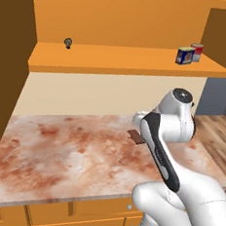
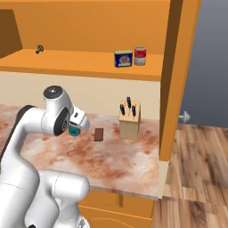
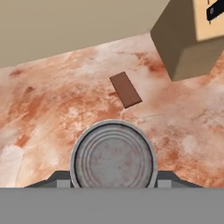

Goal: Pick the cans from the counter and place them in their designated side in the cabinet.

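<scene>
Closest in, claw point(image 3: 113, 181) clenched on small teal can with ribbed silver top point(image 3: 113, 158), fingers hugging both sides of it, seen end-on in hand view. From right base view, teal can point(image 2: 73, 129) visible as a sliver tucked under the white wrist, held up above the reddish-brown and cream marbled stone counter point(image 2: 111, 162), not resting on it.

Just beyond the can, small flat brown rectangular block point(image 3: 125, 89) lying on counter, apart from the can. Right base view: same block point(image 2: 99, 134) standing between claw and light wooden knife block with dark handles point(image 2: 129, 119), near the latter. Knife block upright near the back wall, close to the counter's right end.

Farther and higher, large orange wooden cabinet point(image 1: 125, 61) with one long flat shelf. On shelf toward its right end: dark blue can with pale yellow top point(image 2: 123, 58), and just beside it a red-and-grey can point(image 2: 140, 56); touching or not, cannot tell. Toward the shelf's left end, well apart from both, a small dark knob-like object point(image 1: 68, 43), too small to identify.
</scene>
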